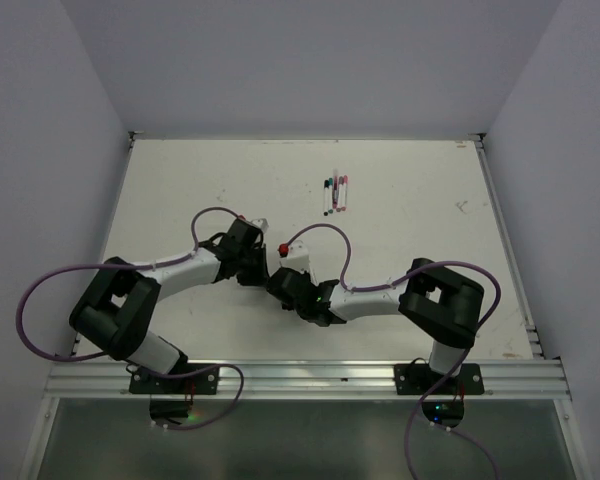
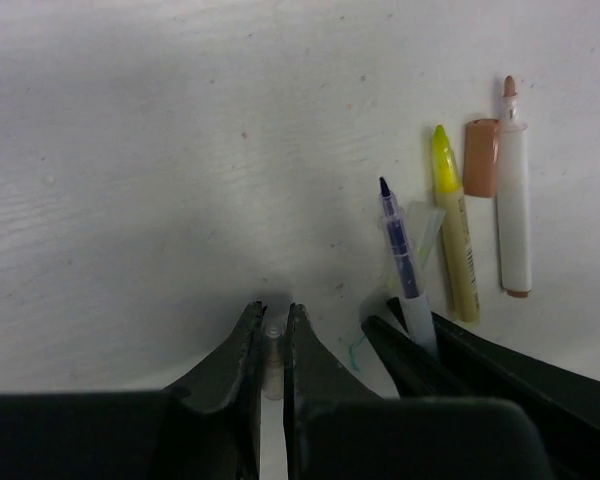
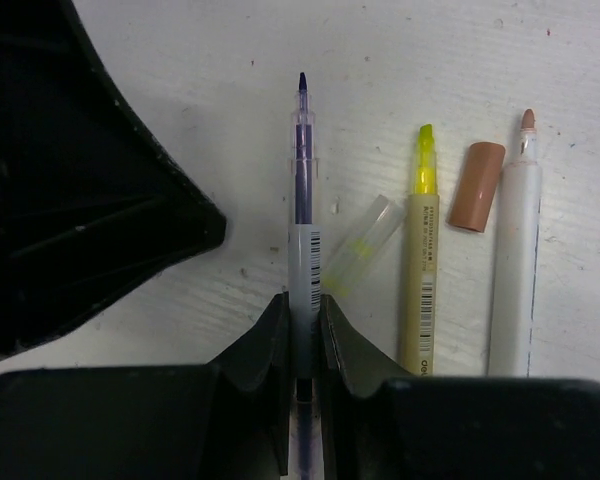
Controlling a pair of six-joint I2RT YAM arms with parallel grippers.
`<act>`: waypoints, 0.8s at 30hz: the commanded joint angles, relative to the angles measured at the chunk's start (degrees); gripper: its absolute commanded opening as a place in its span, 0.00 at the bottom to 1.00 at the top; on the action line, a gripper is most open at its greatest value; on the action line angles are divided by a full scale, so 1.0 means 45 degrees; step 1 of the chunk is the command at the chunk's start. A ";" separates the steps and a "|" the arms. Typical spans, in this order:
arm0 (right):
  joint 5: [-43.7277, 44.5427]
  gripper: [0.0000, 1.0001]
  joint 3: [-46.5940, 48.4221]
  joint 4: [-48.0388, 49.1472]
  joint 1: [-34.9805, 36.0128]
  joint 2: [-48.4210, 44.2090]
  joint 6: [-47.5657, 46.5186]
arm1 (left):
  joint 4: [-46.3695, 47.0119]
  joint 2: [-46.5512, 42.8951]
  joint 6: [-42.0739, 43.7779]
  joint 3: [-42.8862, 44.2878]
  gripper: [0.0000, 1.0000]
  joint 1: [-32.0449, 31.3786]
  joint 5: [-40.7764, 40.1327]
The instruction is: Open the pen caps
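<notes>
My left gripper [image 2: 272, 312] is shut on a small clear pen cap [image 2: 272, 348], low over the white table. My right gripper [image 3: 302, 300] is shut on the white barrel of a purple-tipped pen [image 3: 302, 230], which is uncapped and points away. The pen also shows in the left wrist view [image 2: 404, 260], just right of the left fingers. In the top view the two grippers meet near the table's middle, left [image 1: 256, 262] and right [image 1: 282, 284]. Beside the held pen lie a clear yellow-tinted cap [image 3: 362, 245], an uncapped yellow highlighter [image 3: 423, 270], a brown cap [image 3: 476, 186] and a brown-tipped white pen [image 3: 515, 270].
Several more pens [image 1: 336, 192] lie together further back on the table [image 1: 180, 190]. A small red thing [image 1: 283, 249] shows by the right wrist. The left gripper's black body [image 3: 80, 200] fills the left of the right wrist view. Walls close in the table's sides.
</notes>
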 commanded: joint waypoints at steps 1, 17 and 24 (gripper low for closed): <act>0.1078 0.13 0.0338 -0.0327 -0.0036 0.0182 0.0600 | 0.0818 0.0572 -0.0403 0.0422 0.07 -0.0312 0.0231; 0.1313 0.32 -0.0267 -0.0425 -0.0017 -0.2022 0.0522 | 0.1873 0.1218 -0.1478 0.0286 0.23 -0.0586 0.0505; 0.1762 0.41 -0.0501 -0.1185 -0.0016 -0.4112 -0.0200 | 0.2050 0.1257 -0.1713 0.0090 0.31 -0.0645 0.0564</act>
